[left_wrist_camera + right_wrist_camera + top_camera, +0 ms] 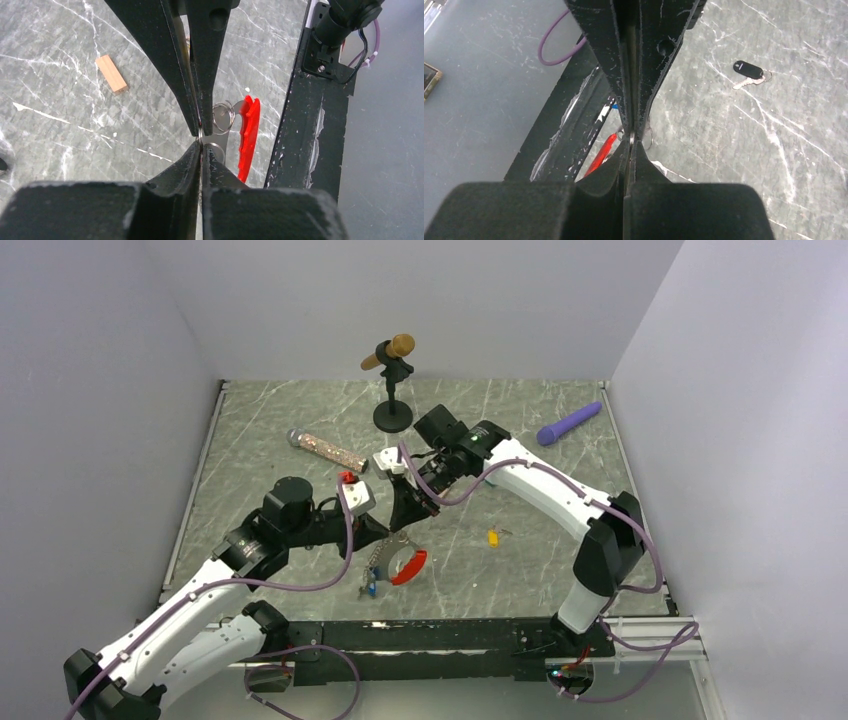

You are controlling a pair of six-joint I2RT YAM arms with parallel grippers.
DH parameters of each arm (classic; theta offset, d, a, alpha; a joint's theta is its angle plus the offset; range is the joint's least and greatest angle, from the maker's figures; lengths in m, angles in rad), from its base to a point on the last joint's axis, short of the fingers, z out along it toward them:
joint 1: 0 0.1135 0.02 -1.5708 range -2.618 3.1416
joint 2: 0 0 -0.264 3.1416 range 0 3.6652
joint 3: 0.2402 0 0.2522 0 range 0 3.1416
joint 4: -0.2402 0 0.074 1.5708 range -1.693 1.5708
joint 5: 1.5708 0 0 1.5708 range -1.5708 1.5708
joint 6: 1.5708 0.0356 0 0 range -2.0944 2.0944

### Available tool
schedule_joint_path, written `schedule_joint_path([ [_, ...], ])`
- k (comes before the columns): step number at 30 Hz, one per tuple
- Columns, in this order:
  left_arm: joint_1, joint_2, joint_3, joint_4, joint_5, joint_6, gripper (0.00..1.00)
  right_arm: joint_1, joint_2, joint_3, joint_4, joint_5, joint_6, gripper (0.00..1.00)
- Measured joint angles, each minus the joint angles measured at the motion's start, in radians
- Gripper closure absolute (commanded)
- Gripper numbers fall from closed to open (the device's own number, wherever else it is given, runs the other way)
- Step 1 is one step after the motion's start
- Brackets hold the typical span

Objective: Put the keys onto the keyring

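No writing, label, brand, number or sign is showing clearly enough to read in any view. The bright red oblong plastic fob of the thin silvery keyring [248, 131] is turning only a narrow edge to the wrist cameras. The black plastic-headed key [748, 69], lying well apart from that keyring on the grey marbled table [774, 150], is appearing too small to tell whether any mark stands on it.
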Motion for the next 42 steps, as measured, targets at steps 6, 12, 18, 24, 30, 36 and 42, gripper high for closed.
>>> schedule_joint_path([
  [6, 0.000, -0.018, -0.018, 0.013, -0.037, -0.028, 0.39, 0.003, 0.062, 0.142, -0.107, 0.080, 0.004, 1.00],
  [12, 0.005, -0.089, -0.036, 0.011, -0.106, -0.037, 0.36, 0.004, 0.109, 0.294, -0.263, 0.265, -0.016, 1.00],
  [18, 0.014, -0.150, -0.084, 0.046, -0.139, -0.060, 0.39, 0.034, 0.109, 0.303, -0.351, 0.537, -0.016, 1.00],
  [24, 0.014, -0.073, -0.115, 0.178, -0.128, -0.130, 0.47, 0.071, 0.108, 0.301, -0.365, 0.681, -0.016, 1.00],
  [30, 0.017, 0.043, -0.170, 0.435, -0.069, -0.166, 0.48, 0.066, 0.108, 0.301, -0.398, 0.687, -0.019, 1.00],
  [36, 0.017, 0.107, -0.219, 0.678, -0.007, -0.192, 0.49, 0.056, 0.106, 0.299, -0.407, 0.620, -0.019, 1.00],
  [42, 0.017, 0.154, -0.260, 0.806, 0.053, -0.212, 0.55, 0.012, 0.079, 0.296, -0.391, 0.506, -0.010, 1.00],
])
